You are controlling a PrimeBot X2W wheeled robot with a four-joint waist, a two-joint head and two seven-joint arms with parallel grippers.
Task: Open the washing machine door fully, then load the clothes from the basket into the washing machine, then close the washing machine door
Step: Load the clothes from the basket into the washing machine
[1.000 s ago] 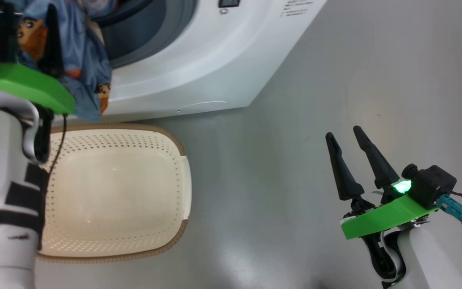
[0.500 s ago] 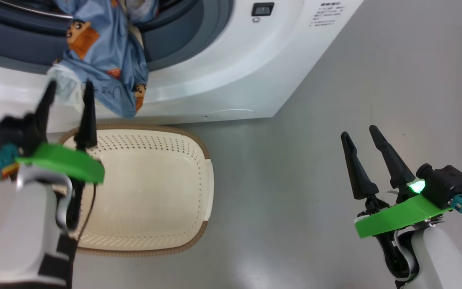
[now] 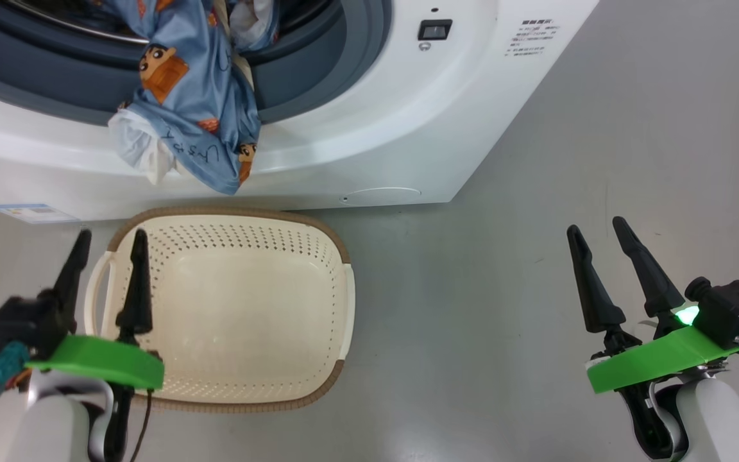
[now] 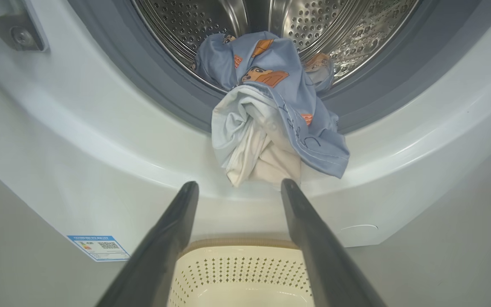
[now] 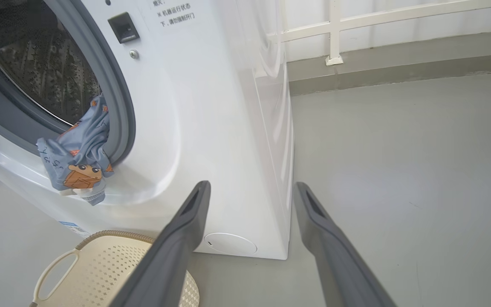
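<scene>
Pulled back from the clothes [image 3: 196,109], the left gripper [image 3: 112,235] is now hovering low in front of the washing machine [image 3: 408,109], fingers standing apart and holding nothing. The clothes are hanging over the lower lip of the washing machine's opening, partly inside its drum [image 4: 356,25]. The basket [image 3: 228,215] is sitting just before the washing machine. The right gripper [image 3: 596,226] is hovering off the washing machine's right front corner, fingers spread, carrying nothing.
</scene>
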